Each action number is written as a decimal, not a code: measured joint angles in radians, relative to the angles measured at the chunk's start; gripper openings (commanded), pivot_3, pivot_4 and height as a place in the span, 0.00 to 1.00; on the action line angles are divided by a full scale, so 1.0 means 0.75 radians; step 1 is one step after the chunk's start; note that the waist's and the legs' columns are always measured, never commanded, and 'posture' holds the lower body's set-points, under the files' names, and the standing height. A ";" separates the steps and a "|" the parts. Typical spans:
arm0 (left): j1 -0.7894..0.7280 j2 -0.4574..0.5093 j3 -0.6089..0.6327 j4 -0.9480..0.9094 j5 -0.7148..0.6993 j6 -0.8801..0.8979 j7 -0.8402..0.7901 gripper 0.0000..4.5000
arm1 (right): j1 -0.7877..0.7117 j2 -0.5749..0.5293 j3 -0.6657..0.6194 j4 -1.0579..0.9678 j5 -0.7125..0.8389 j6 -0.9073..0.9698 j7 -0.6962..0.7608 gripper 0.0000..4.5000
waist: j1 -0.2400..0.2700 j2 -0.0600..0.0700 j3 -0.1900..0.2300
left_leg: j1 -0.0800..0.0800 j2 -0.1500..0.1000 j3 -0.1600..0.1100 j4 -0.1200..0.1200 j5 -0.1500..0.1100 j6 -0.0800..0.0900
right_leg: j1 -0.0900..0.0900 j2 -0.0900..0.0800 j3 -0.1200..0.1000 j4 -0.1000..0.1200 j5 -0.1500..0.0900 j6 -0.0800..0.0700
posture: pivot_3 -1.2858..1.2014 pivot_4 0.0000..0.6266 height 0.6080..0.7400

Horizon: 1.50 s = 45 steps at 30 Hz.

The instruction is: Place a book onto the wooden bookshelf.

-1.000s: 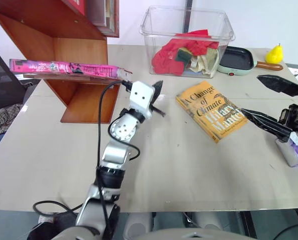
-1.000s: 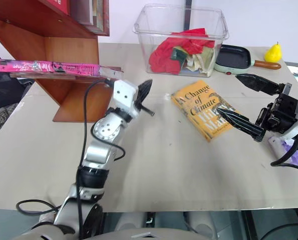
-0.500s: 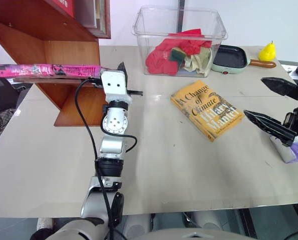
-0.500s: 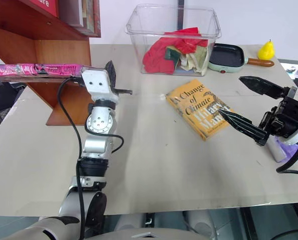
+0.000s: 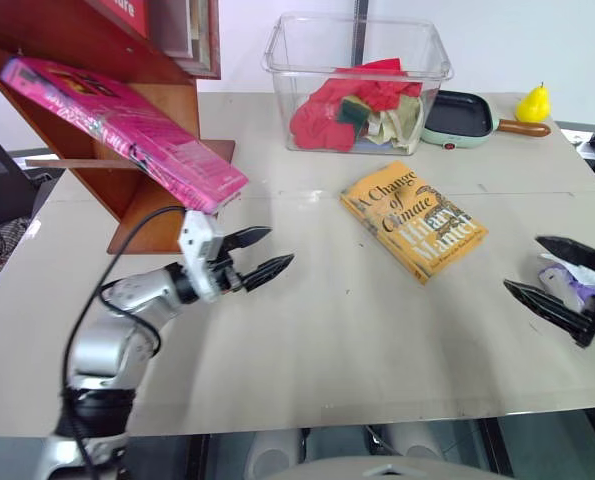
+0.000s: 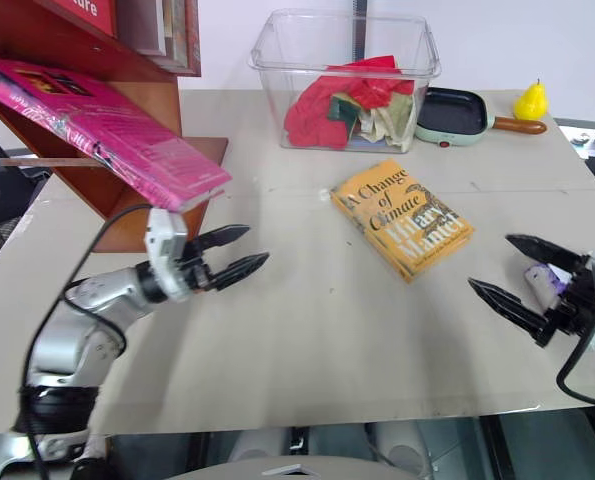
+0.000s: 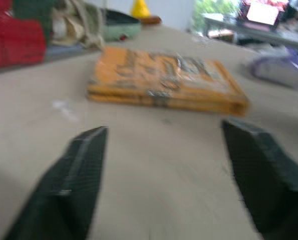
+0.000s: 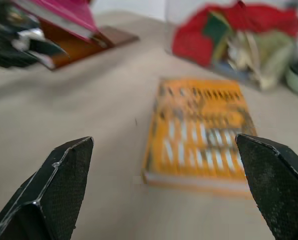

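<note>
The book (image 5: 127,125) is bright pink with small dark and yellow cover markings. The wooden bookshelf (image 5: 127,45) is reddish-brown. The bench (image 5: 357,330) is pale beige. A second book (image 5: 417,220) is yellow-orange with black and white lettering. The clear plastic bin (image 5: 357,80) holds red, green and cream cloths. The pan (image 5: 462,118) is mint green with a dark interior and brown handle. The pear (image 5: 533,103) is yellow. Both the left tool (image 5: 257,253) and right tool (image 5: 555,282) have black fingers.

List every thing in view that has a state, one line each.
pink book: tilted, overhanging the wooden bookshelf, not gripped
left gripper: jaws open, empty
right gripper: jaws open, empty
yellow book: flat on the table, closed
clear bin: lidless, holding cloths
</note>
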 measured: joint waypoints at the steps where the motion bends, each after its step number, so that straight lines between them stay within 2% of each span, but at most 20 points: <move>1: 0.032 0.016 0.027 -0.016 0.002 0.003 -0.003 0.99 | 0.044 0.010 -0.019 0.017 -0.020 -0.010 0.015 1.00 | -0.003 0.001 0.000 | 0.001 0.000 0.001 0.000 0.000 0.000 | 0.000 0.000 0.001 0.000 0.000 0.000 | 0.52 0.24 1.00; 3: 0.030 -0.020 0.041 -0.025 0.008 -0.009 0.034 0.99 | 0.072 0.035 -0.022 0.047 -0.047 -0.024 0.029 1.00 | -0.006 0.001 0.000 | 0.001 0.000 0.001 0.000 0.000 0.000 | 0.000 0.000 0.003 0.000 0.000 0.001 | 0.52 0.24 1.00; 5: -0.018 -0.129 0.039 -0.026 0.062 -0.071 0.129 0.99 | 0.068 0.054 -0.003 0.060 -0.069 -0.036 0.029 1.00 | -0.008 0.000 0.000 | 0.002 0.000 0.001 0.001 0.000 0.000 | 0.000 -0.001 0.003 0.000 0.000 0.001 | 0.52 0.24 1.00; 13: -0.138 -0.262 0.053 -0.045 0.124 -0.096 0.373 0.99 | -0.020 0.051 0.092 0.049 -0.090 -0.039 0.004 1.00 | -0.005 -0.001 0.000 | -0.001 -0.002 0.004 0.000 0.000 0.000 | 0.000 0.001 -0.002 -0.001 0.001 -0.002 | 0.52 0.24 1.00; 16: -0.242 -0.346 0.078 -0.027 0.173 -0.125 0.523 0.99 | -0.038 0.039 0.095 0.048 -0.090 -0.036 0.005 1.00 | 0.010 -0.003 0.000 | -0.003 -0.004 0.003 0.000 0.000 0.000 | 0.000 0.002 -0.002 -0.003 0.002 -0.002 | 0.52 0.24 1.00; 21: -0.379 -0.490 0.084 0.001 0.261 -0.134 0.821 0.99 | -0.049 0.033 0.095 0.047 -0.089 -0.031 0.007 1.00 | -0.004 -0.006 0.002 | -0.002 -0.003 0.004 0.000 0.000 0.000 | 0.000 0.004 -0.001 -0.003 0.002 -0.001 | 0.52 0.24 1.00; 24: -0.412 -0.492 0.100 -0.010 0.275 -0.135 0.891 0.99 | -0.062 0.022 0.095 0.044 -0.089 -0.026 0.008 1.00 | -0.014 -0.006 0.002 | 0.000 -0.002 0.004 0.000 0.000 0.000 | 0.000 0.006 0.000 -0.001 0.002 -0.001 | 0.52 0.24 1.00; 31: -0.395 -0.471 0.110 -0.061 0.212 -0.078 0.860 0.99 | -0.088 0.016 0.096 0.044 -0.089 -0.025 0.021 1.00 | -0.022 -0.006 0.002 | 0.000 -0.002 0.004 0.000 0.000 0.000 | 0.000 0.006 0.000 -0.001 0.002 -0.001 | 0.52 0.24 1.00; 40: -0.133 -0.425 0.081 -0.144 0.119 0.040 0.713 0.99 | -0.087 0.029 0.112 0.030 -0.089 -0.025 0.013 1.00 | 0.006 -0.006 0.002 | -0.002 -0.003 0.005 0.000 0.000 0.000 | 0.000 0.002 -0.001 -0.004 0.002 -0.001 | 0.52 0.24 1.00; 45: -0.037 -0.358 0.051 -0.165 0.053 0.123 0.597 0.99 | -0.091 0.031 0.126 0.022 -0.089 -0.025 0.001 1.00 | 0.013 -0.006 0.002 | -0.003 -0.002 0.005 0.001 0.000 0.000 | 0.000 0.000 -0.002 -0.004 0.001 -0.001 | 0.52 0.24 1.00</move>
